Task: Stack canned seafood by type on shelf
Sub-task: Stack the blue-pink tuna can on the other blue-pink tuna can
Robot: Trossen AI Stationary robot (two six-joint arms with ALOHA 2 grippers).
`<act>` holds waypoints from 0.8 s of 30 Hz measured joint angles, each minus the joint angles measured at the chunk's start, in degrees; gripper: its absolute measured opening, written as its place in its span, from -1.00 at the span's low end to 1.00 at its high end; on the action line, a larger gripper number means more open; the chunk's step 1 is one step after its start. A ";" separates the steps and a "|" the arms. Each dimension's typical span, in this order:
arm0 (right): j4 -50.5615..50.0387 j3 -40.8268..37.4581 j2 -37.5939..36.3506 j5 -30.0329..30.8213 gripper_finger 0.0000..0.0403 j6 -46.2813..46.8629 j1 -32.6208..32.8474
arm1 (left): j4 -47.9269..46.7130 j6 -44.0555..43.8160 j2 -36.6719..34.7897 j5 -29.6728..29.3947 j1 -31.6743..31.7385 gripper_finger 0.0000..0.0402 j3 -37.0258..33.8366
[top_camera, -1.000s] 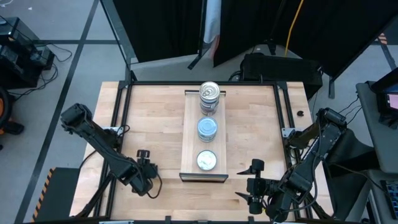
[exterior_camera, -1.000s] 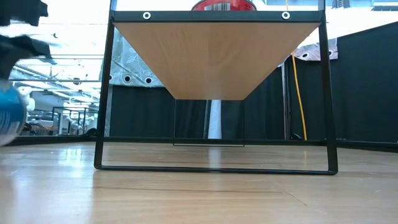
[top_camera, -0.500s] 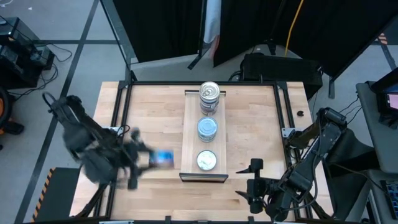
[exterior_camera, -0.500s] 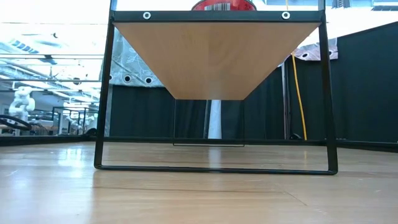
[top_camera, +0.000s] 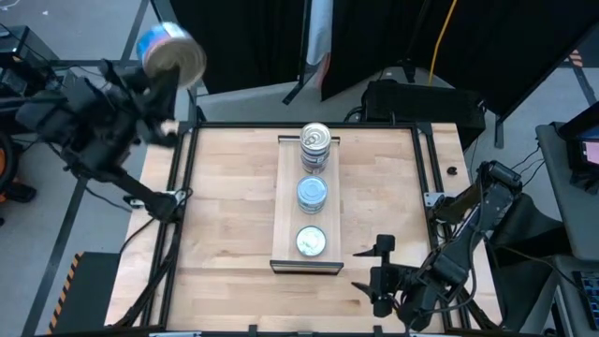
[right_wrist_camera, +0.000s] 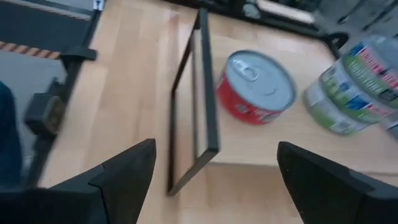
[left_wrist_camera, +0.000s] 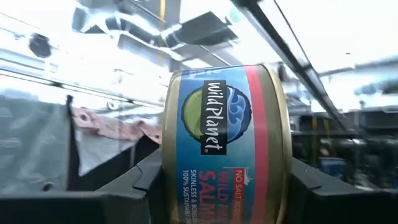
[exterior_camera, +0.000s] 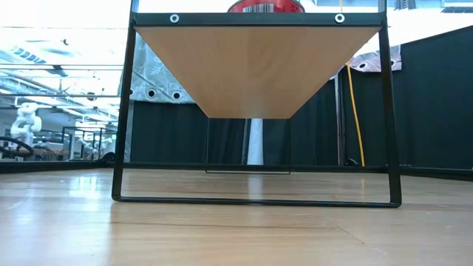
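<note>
My left gripper (top_camera: 168, 56) is raised high beyond the table's far left corner, shut on a blue-labelled tin (top_camera: 171, 49); that tin (left_wrist_camera: 225, 143) fills the left wrist view. The light-wood shelf (top_camera: 285, 215) stands mid-table on a dark frame (exterior_camera: 259, 199). On it are a silver pull-tab stack (top_camera: 315, 142) at the far end, a blue-topped tin (top_camera: 313, 194) in the middle and a white-topped tin (top_camera: 311, 241) at the near end. My right gripper (top_camera: 375, 274) is open, low by the shelf's near right corner. Its wrist view shows a red-walled tin (right_wrist_camera: 255, 87) and green-labelled tins (right_wrist_camera: 336, 102) on the shelf. My left gripper pinches the tin between its two fingers (left_wrist_camera: 140, 186), one on each flat end beside the gold rims (left_wrist_camera: 168, 155). The tin's labelled side wall faces the wrist camera. The tin is lifted clear, high above the table, with one silver end (top_camera: 180, 62) facing up.
A black metal frame rail (top_camera: 178, 187) runs along the table's left side and another (top_camera: 430, 187) along the right. Bare plank tabletop (top_camera: 225, 197) lies on both sides of the shelf. A dark box (top_camera: 421, 98) sits beyond the far edge.
My left gripper, low at the table's near left a second ago, has swung the blue tin off the table. It rose fast and moved toward the far left corner, tipping upward. The right arm has barely moved.
</note>
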 joint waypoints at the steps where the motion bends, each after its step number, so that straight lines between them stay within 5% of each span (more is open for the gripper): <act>1: 0.01 0.00 0.00 0.83 0.63 -0.90 -0.21 | -0.93 -0.87 0.11 0.67 1.61 -0.06 0.66; 16: 0.06 -0.02 -2.68 4.40 0.63 -6.28 -5.57 | -23.77 -37.99 6.03 22.72 21.48 -0.06 15.15; 24: 0.00 -0.02 -4.24 4.15 0.63 -4.70 -4.24 | -28.08 -59.20 14.74 45.52 37.39 -0.06 17.64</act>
